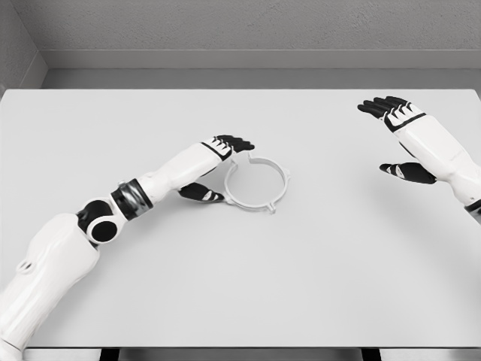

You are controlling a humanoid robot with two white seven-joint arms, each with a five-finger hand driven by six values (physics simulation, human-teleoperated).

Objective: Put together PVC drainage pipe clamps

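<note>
On table (pixel 316 286): clamp ring (pixel 257 183) | left hand (pixel 218 167) beside it, fingers spread

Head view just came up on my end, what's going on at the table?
A white ring-shaped pipe clamp lies flat on the white table. The left hand is at the clamp's left edge, fingers over its rim and thumb below, not clearly closed on it. The right hand is open off to the right, well apart from the clamp and holding nothing. No other clamp parts show.
</note>
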